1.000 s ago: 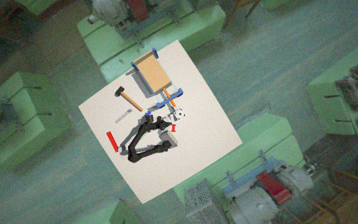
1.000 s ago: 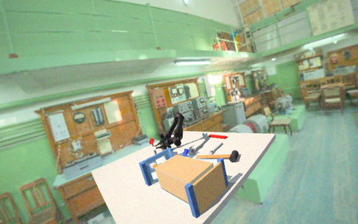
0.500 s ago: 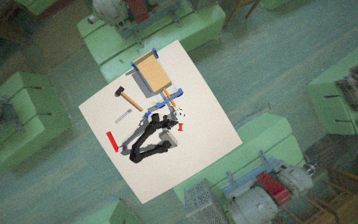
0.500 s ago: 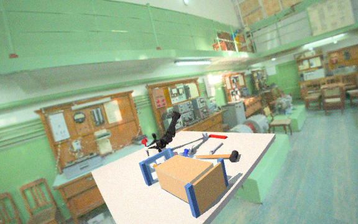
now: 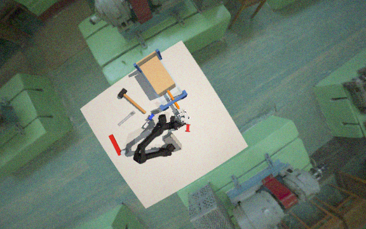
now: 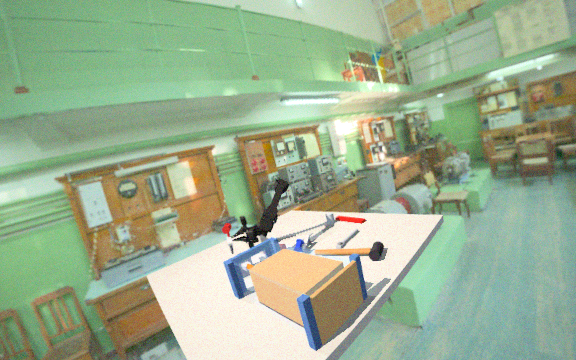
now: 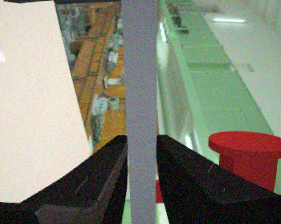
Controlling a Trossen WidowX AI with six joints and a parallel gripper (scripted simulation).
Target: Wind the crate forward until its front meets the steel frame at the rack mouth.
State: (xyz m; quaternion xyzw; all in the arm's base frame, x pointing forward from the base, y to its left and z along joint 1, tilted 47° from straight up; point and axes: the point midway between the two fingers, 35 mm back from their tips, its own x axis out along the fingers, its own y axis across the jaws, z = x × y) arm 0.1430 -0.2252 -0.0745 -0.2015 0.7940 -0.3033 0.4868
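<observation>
The tan crate (image 5: 157,74) (image 6: 293,272) sits flat in the cubby, a gap between its front and the blue frame (image 5: 166,105) (image 6: 234,279) at the mouth. An orange strap (image 5: 174,100) runs from the crate under the frame towards the winch (image 5: 183,114), a pale round piece partly hidden by my arm. My gripper (image 5: 184,123) (image 6: 235,237) (image 7: 141,144) is shut on the grey bar of the winch handle (image 7: 141,75), held above the bench near the winch. Its red knob (image 5: 187,128) (image 6: 226,229) (image 7: 248,162) stands beside the fingers. Whether the key is over the round hole is not clear.
A hammer (image 5: 135,103) (image 6: 345,252), a grey wrench (image 5: 126,118) (image 6: 348,239) and a red bar (image 5: 114,145) (image 6: 351,219) lie on the bench (image 5: 215,127) (image 6: 188,300). A small blue object (image 5: 151,116) (image 6: 299,244) is near the frame. Blue posts (image 6: 308,320) stand at the cubby's rear.
</observation>
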